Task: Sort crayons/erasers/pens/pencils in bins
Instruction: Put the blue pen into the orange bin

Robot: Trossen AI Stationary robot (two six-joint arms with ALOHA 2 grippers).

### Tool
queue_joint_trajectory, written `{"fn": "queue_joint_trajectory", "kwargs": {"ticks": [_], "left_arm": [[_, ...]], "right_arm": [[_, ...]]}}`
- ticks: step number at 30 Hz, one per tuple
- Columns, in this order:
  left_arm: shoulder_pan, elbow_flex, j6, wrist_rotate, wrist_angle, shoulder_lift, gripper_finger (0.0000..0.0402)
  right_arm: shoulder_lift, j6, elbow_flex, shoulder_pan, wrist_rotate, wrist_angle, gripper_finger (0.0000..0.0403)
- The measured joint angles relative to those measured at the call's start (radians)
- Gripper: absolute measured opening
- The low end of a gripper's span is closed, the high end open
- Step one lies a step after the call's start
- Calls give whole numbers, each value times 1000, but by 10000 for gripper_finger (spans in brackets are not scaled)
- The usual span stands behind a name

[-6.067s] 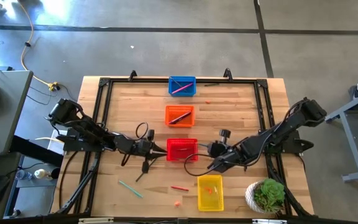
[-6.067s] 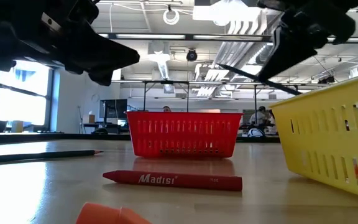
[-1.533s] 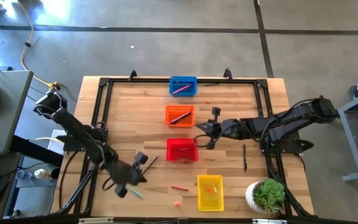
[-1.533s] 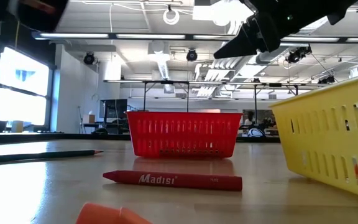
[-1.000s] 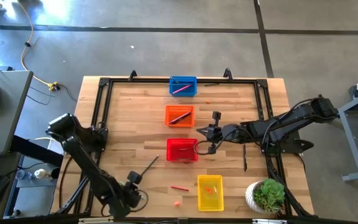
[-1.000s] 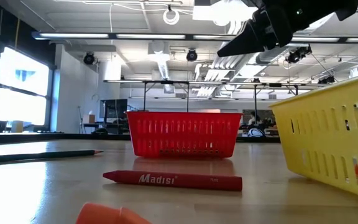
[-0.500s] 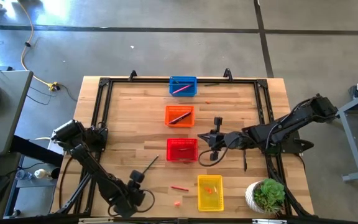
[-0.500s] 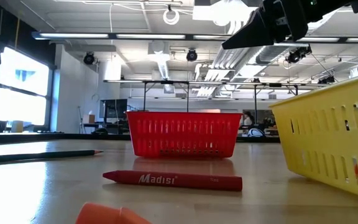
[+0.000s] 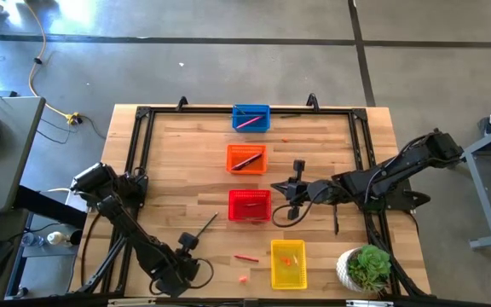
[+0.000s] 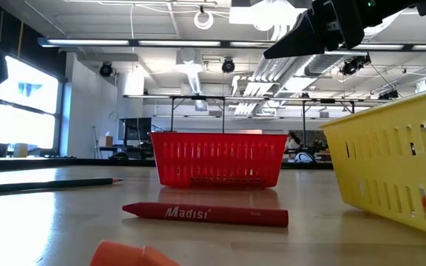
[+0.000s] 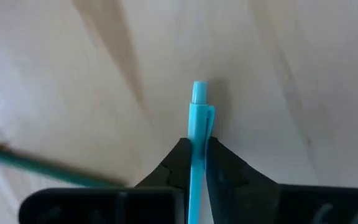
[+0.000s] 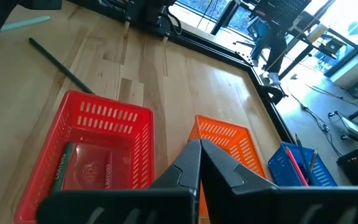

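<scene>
Sorting approx. half done: blue bin (image 9: 250, 118), orange bin (image 9: 246, 158), red bin (image 9: 250, 205) & yellow bin (image 9: 287, 263) each hold items. Left gripper (image 11: 196, 163) pinches a teal pen (image 11: 196, 138) at the table's near-left. Right gripper (image 12: 200, 160), fingers pressed together & empty, hovers by the red bin; green pencil (image 9: 203, 228), red crayon (image 10: 205, 213), eraser (image 9: 244, 278) still loose.

hidden: lower part of light blue pen (image 11: 194, 155) runs down between left gripper (image 11: 194, 163) fingers and off the frame | cut off: orange eraser (image 10: 133, 255) at low view's bottom edge; yellow bin (image 10: 398, 166) at its right edge | blurred: green pencil (image 11: 42, 167) in left wrist view | too small: contents of blue bin (image 9: 250, 118) from above
</scene>
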State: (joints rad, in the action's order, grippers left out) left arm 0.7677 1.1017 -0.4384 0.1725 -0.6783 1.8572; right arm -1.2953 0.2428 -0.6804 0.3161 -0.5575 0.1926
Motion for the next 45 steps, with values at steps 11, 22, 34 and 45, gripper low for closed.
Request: {"fn": "queue_joint_trajectory", "kwargs": {"ticks": [11,22,34,45], "left_arm": [[-51,-3,-37,157,-21,-184,0],[-162,-1,-22,190,-29,-351,1],[-164,-1,-150,109,-22,-115,96],[-224,-1,-205,-5,-12,-35,115]], "right_arm": [[0,-2,0,0,0,0,0],[0,-6,-1,0,0,-4,0],[0,-10,-1,0,4,-6,0],[0,-11,-1,0,5,-9,0]]}}
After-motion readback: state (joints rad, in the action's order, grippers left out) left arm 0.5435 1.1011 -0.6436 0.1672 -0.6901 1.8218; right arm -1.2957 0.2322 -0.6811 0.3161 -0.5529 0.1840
